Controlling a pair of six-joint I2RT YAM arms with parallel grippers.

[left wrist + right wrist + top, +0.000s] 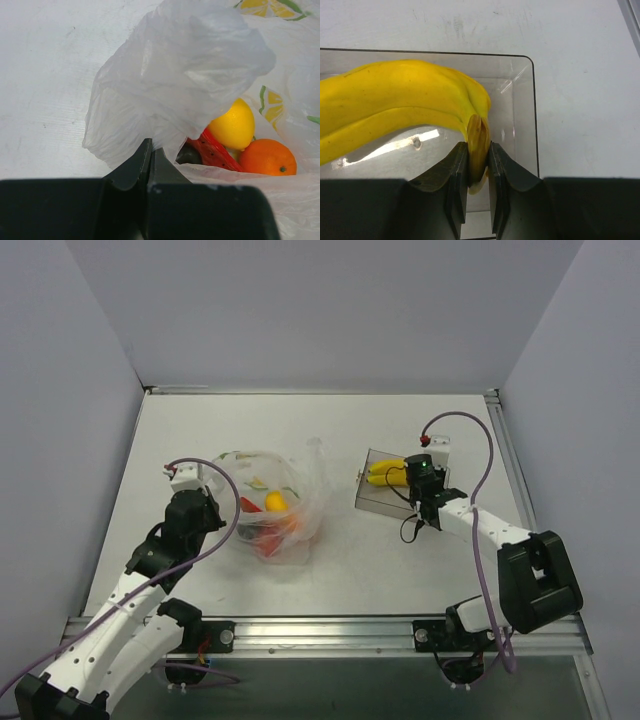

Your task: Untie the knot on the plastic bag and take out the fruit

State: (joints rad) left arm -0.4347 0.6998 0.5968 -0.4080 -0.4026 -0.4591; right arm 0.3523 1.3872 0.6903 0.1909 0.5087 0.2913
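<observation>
Two bananas (pixel 395 105) prob. in box (pixel 520 125), bag (pixel 185 75) veils fruit (pixel 232 125)

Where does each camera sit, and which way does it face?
Top external: above, behind, looking down at the table; both arms show.
Left wrist: on the left arm, facing the plastic bag; left end effector pinches it.
Right wrist: facing the clear box; right end effector grips the bananas.
Shared: top and right wrist show the bananas.
</observation>
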